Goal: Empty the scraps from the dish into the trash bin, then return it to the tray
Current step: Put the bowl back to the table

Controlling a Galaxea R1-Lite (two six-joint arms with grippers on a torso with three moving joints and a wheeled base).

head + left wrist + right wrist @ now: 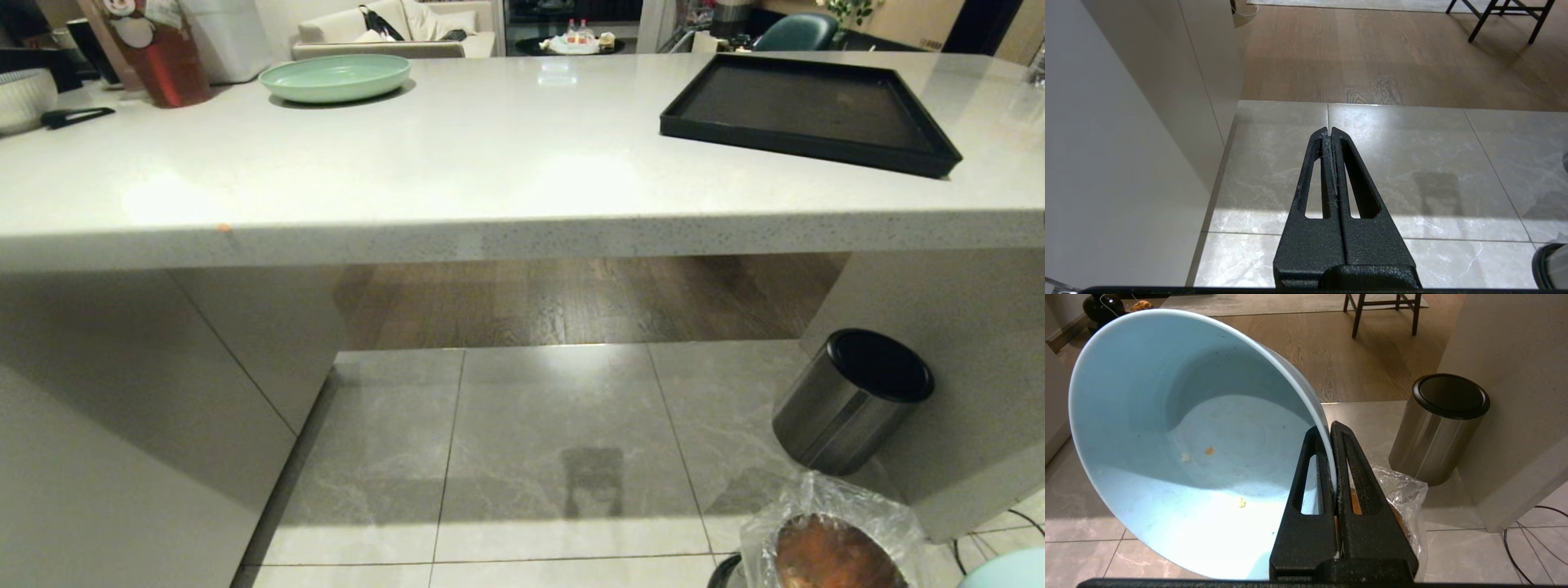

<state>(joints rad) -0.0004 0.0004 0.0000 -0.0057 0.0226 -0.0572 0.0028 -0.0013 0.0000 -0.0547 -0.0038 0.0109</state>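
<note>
Because the robot is bent low, the big white table [490, 188] fills most of the head view, and I will place everything by it. On top of the table, at its far right side, lies the black tray [808, 110], with nothing in it; I think it waits there so the bowl has a home to go back to. Far off on the table's left side sits a mint-green plate [335, 77], which has no part in this job. Down on the floor beside the table's right leg stands a steel bin with a black lid [853, 400]. Nearer to the robot than that, further out from the table, is the trash bin [833, 551] with its crinkly clear bag and brown inside.

Only a pale blue edge of the dish [1008, 569] peeks into the head view. The right wrist view shows much more: the right pincer [1331, 428] is pinched tight on the rim of the dish, which is tipped on its side, low by the trash bin. I guess it is held that way so things slide out. Just a few tiny scraps [1209, 450] stick inside, so the tipping looks done.

Only the left wrist view shows the left pincer [1328, 131], closed on nothing, low over the floor tiles out from the table's left leg.
</note>
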